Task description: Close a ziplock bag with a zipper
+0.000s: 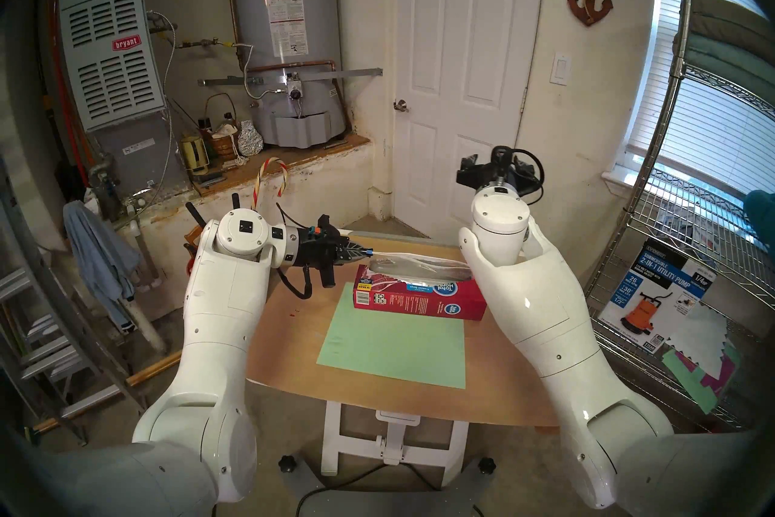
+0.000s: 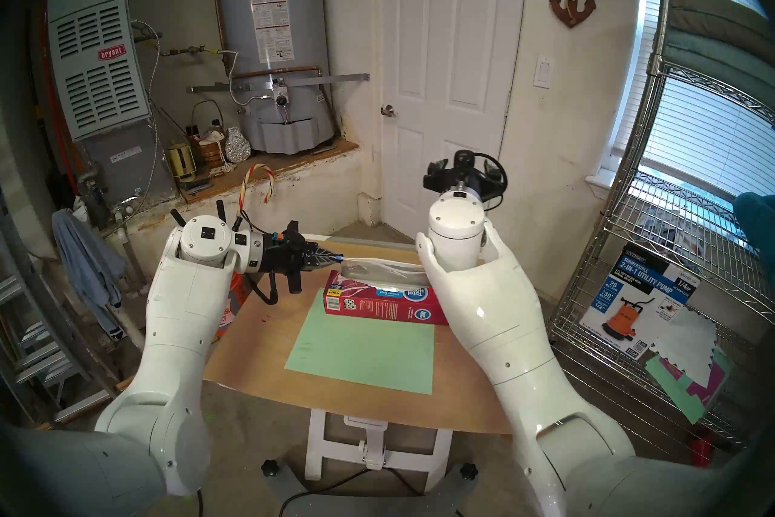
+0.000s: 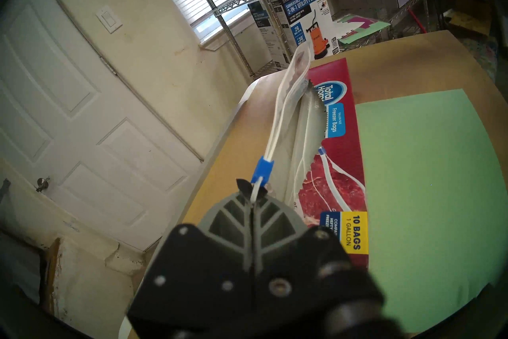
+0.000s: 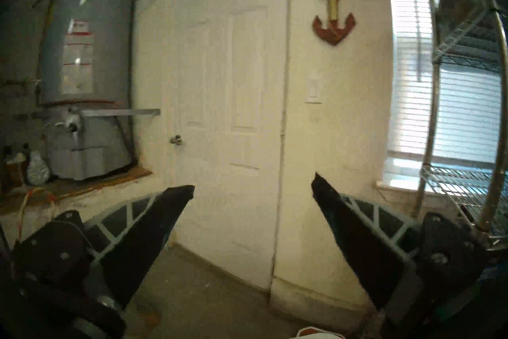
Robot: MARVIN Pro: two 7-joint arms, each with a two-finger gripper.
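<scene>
My left tool [image 3: 254, 196] was clamped on the white strip end just behind the zipper [image 3: 263, 172]. The ziplock bag [image 3: 288, 99] stretched away above the red box [image 3: 339, 165], near the surface's far edge. My right tool [image 4: 253, 187] stood apart, raised, empty. I judged it should pinch the slider squarely and draw along the taut strip.

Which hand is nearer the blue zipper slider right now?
Left. The left hand is shut on the bag's white strip right beside the zipper slider; the right hand hangs open, raised well away.
</scene>
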